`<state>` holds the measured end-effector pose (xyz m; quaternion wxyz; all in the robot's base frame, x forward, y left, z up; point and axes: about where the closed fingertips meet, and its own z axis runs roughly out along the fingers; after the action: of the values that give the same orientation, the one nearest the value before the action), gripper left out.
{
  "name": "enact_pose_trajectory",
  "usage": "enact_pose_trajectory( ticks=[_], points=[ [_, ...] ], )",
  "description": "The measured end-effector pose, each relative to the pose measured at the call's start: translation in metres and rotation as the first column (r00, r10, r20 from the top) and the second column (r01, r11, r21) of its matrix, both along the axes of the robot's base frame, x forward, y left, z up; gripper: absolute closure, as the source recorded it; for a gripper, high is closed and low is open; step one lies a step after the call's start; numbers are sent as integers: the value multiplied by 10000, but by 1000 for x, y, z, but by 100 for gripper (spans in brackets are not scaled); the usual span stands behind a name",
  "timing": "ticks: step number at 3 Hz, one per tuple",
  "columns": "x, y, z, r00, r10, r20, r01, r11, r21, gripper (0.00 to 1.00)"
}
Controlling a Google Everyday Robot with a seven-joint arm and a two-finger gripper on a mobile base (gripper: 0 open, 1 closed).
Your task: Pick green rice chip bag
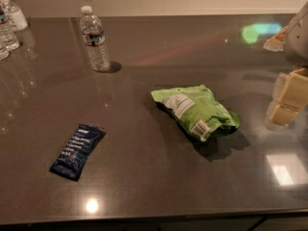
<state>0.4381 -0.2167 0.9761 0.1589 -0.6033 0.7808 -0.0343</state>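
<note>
While the green rice chip bag (196, 110) lay near the middle of the dark table (144, 186), the gripper (285, 101) hung at the right edge.
The bag was puffy and crinkled, light green with white label panels and a barcode, on a glossy, stone-like top. Well to its left lay a flat dark blue bar wrapper (77, 151); a clear plastic water bottle (95, 38) stood upright farther back. Blocky and cream-coloured, the gripper was right of the bag, not touching it; it was fully open.
</note>
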Motion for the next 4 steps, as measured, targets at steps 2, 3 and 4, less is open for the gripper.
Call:
enact_pose_trajectory(
  ticks=[2,3,4],
  points=[
    [3,11,-8,9990,400,-179,-393,9985,377,0],
    [0,30,-18,9932,1152,-156,-1136,9903,795,0],
    [-2,48,-34,9845,1740,-232,-1709,9803,988,0]
  ],
)
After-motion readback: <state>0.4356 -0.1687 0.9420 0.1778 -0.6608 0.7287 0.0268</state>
